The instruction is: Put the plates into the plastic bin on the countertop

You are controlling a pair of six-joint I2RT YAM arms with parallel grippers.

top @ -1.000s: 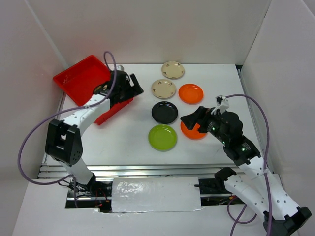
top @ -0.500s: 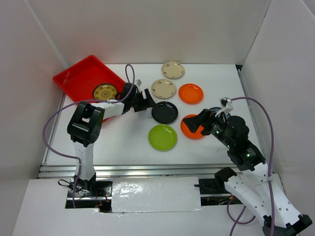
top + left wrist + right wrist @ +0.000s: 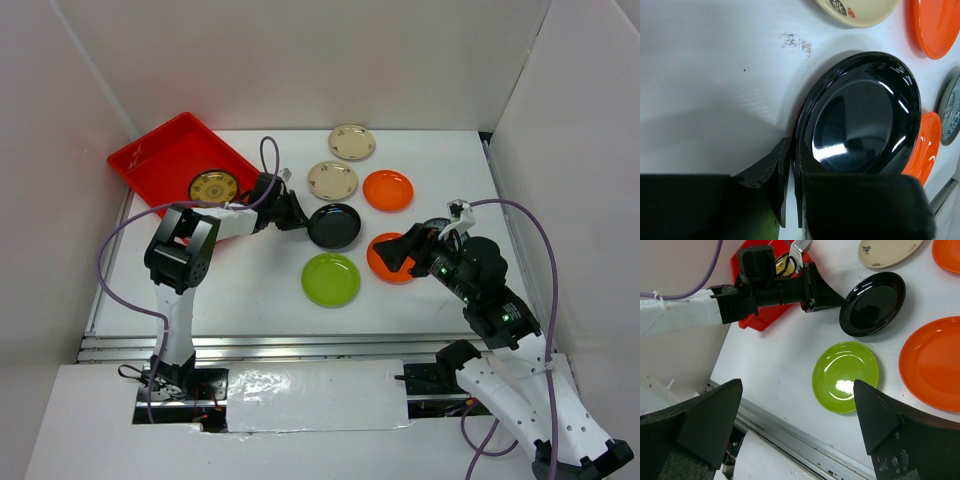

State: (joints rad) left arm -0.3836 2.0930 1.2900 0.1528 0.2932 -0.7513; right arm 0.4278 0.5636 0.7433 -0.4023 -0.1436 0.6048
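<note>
The left gripper (image 3: 298,217) reaches low over the desk (image 3: 250,285) to the left edge of the black plate (image 3: 335,227). In the left wrist view its two fingers (image 3: 782,172) stand almost together, and the rim of the black plate seems to be pinched between them, while the plate lies on the desk. The red plastic bin (image 3: 160,155) stands at the far left corner, turned at an angle, and the brown-gold patterned plate (image 3: 213,186) lies inside it, near its right wall. The other plates are on the desk, outside the bin. The two beige plates (image 3: 351,142) (image 3: 332,181) lie at the far side, one behind the other, and an orange plate (image 3: 388,190) is just beside the nearer beige one. The lime green plate (image 3: 331,279) lies near the front, close to the black one. The right gripper (image 3: 392,250) hangs over the second orange plate (image 3: 377,263) and hides a part of it. In the right wrist view its fingers (image 3: 715,415) are wide apart and hold nothing. The dark teal patterned plate (image 3: 951,112) shows only at the edge of the left wrist view, next to this orange plate.
</note>
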